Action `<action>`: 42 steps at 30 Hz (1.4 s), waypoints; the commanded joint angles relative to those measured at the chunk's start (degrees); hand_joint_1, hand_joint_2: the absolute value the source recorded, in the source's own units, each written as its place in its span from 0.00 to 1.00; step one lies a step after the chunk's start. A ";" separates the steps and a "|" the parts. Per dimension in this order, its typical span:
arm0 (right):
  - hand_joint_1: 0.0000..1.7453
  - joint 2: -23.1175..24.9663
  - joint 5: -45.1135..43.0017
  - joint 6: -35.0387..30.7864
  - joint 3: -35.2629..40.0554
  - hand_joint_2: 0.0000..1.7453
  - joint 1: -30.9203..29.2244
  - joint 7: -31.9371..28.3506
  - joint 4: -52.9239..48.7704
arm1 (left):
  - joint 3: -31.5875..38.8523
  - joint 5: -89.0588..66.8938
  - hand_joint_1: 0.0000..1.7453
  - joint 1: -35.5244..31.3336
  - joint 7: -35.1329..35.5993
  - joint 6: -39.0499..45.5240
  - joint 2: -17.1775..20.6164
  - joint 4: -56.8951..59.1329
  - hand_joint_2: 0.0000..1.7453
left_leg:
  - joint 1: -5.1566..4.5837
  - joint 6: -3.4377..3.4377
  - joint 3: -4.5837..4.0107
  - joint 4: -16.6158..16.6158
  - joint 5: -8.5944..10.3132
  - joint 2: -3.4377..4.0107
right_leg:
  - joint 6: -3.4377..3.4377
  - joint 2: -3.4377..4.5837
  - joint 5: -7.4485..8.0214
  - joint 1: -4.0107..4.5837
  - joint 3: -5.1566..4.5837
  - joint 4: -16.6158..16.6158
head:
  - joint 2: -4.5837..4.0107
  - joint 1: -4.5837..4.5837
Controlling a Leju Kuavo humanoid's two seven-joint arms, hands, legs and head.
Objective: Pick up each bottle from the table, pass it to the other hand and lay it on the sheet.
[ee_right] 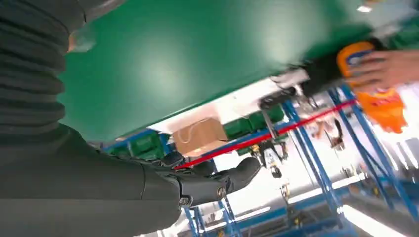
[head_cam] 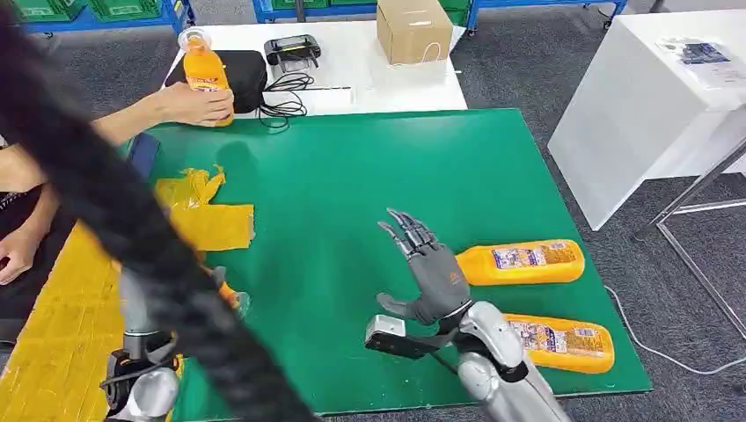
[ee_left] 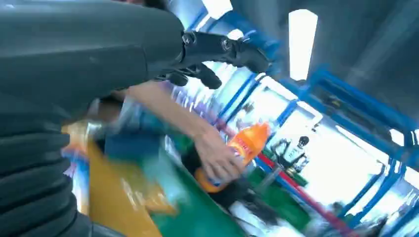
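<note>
Two orange bottles lie on their sides on the green table [head_cam: 352,176] at the near right: one [head_cam: 528,261] just right of my right hand [head_cam: 428,272], the other [head_cam: 563,341] nearer the front edge. My right hand hovers with its fingers spread and holds nothing, as its wrist view [ee_right: 212,182] also shows. A person's hand [head_cam: 198,104] grips a third orange bottle [head_cam: 208,75] upright at the far left corner. The left wrist view shows my left hand [ee_left: 217,54] with fingers out and empty, and that bottle [ee_left: 247,143]. The yellow sheet [head_cam: 53,352] lies along the left.
A thick black cable [head_cam: 114,202] crosses the left of the head view and hides my left hand there. Crumpled yellow plastic [head_cam: 207,220] lies on the green. Behind is a white table with a cardboard box [head_cam: 413,31], a black device [head_cam: 292,51] and wires. Another white table [head_cam: 633,105] stands right.
</note>
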 commanded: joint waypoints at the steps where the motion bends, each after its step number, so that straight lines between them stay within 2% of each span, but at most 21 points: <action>1: 0.00 -13.73 0.52 6.30 -4.88 1.00 -6.81 -2.44 9.99 | 2.46 11.43 0.00 4.13 -3.68 -8.05 -3.51 -9.68 1.00 | 0.01 0.14 0.02 0.03 0.01 -0.03 | 0.03 -0.08 -0.05 0.03 0.12 -0.06 | 0.00 0.02; 6: 0.00 -19.31 -2.10 11.18 -6.99 1.00 -7.69 -4.37 13.07 | 1.31 15.09 0.00 5.08 -5.63 -12.01 -4.30 -9.24 1.00 | 0.01 0.15 0.00 0.04 0.00 -0.08 | 0.09 -0.12 -0.02 0.03 0.12 -0.05 | 0.00 0.00; 15: 0.00 -19.49 -2.01 11.84 -6.47 1.00 -7.74 -3.82 13.01 | 1.17 14.75 0.00 4.94 -5.70 -12.07 -4.18 -9.19 1.00 | -0.01 0.13 -0.04 0.02 0.01 0.03 | 0.08 0.00 0.03 0.03 0.04 -0.04 | 0.00 0.00; 22: 0.00 -25.67 -6.17 16.69 -7.77 1.00 -7.55 -5.35 16.87 | 1.12 15.07 0.00 2.33 -5.42 -12.00 -5.03 -1.88 1.00 | 0.01 0.17 0.00 0.01 0.01 -0.08 | 0.10 -0.14 0.01 0.04 0.13 -0.10 | 0.00 -0.02; 26: 0.00 -29.04 -7.70 20.13 -6.04 1.00 -7.35 -5.45 19.17 | 0.52 15.97 0.00 1.25 -6.37 -11.84 -5.51 -0.05 1.00 | -0.05 0.17 -0.07 0.02 0.06 -0.15 | 0.12 -0.17 0.02 -0.03 0.05 -0.05 | 0.00 0.00; 33: 0.00 -27.48 -5.38 19.06 -3.55 1.00 -8.78 -2.31 23.95 | -0.93 16.16 0.00 0.86 -6.16 -11.81 -5.67 0.68 1.00 | -0.04 0.16 -0.04 0.00 0.02 -0.01 | 0.11 -0.04 0.07 -0.02 0.06 -0.11 | 0.00 -0.02; 36: 0.00 -25.96 -1.32 16.52 -2.31 1.00 -10.13 1.11 27.22 | -1.18 16.88 0.00 1.01 -5.87 -12.20 -5.89 0.34 1.00 | -0.04 0.16 -0.04 0.00 0.01 0.02 | 0.11 -0.01 0.07 -0.01 0.03 -0.11 | 0.00 -0.02; 42: 0.00 -23.72 3.53 14.06 -1.09 1.00 -11.43 4.21 31.33 | -1.99 16.94 0.00 1.70 -6.27 -12.58 -5.99 -1.05 1.00 | 0.01 0.17 -0.03 0.01 0.00 0.06 | 0.13 0.03 0.08 0.04 0.05 -0.12 | 0.00 -0.02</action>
